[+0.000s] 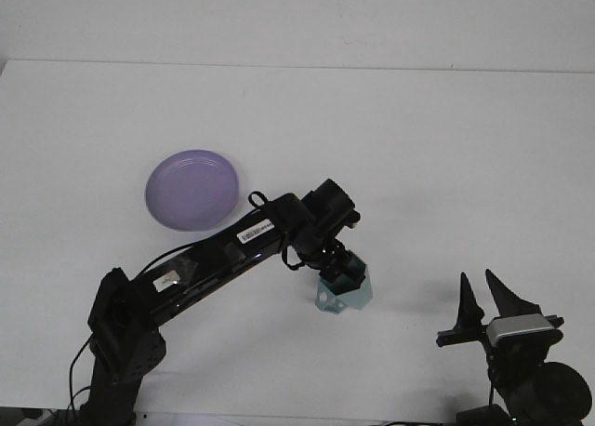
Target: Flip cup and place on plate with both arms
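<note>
A pale teal cup [346,291] sits on the white table just right of centre near the front. My left gripper [340,269] comes down on it from the upper left and is shut on the cup, its fingers partly hidden by the wrist. A purple plate [191,189] lies flat on the table to the left, well apart from the cup. My right gripper [490,299] stands open at the front right corner, fingers pointing up, holding nothing.
The left arm [214,259] stretches diagonally from its base [121,338] at the front left to the cup. The table's far edge [297,65] runs along the top.
</note>
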You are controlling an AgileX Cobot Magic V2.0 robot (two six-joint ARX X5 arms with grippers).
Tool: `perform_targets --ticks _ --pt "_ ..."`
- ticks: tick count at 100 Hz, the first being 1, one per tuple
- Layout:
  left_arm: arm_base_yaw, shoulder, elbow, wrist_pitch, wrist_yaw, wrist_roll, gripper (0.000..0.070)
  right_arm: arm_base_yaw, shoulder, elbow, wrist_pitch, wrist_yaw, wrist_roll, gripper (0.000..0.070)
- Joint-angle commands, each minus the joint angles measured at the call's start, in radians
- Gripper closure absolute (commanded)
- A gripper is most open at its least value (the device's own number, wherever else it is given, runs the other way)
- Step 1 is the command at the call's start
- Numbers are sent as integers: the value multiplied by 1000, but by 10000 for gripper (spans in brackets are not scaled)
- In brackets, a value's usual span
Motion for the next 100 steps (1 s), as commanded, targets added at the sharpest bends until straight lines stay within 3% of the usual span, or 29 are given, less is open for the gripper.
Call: perform_targets --ticks 1,22,41,50,84,100 --pt "13 12 66 -66 -32 55 686 2 2 7 11 3 12 449" --pt "129 11 225 -245 -90 114 686 2 2 7 11 2 12 449" --pt "288 -19 263 -308 -94 132 686 2 2 7 11 2 12 449" --pt "379 -35 263 -341 -132 150 686 2 2 7 11 0 12 449" --pt "663 -43 262 -331 -143 167 686 2 2 7 11 0 12 449" --pt "731 -27 262 -319 -198 173 686 2 2 7 11 1 12 449"
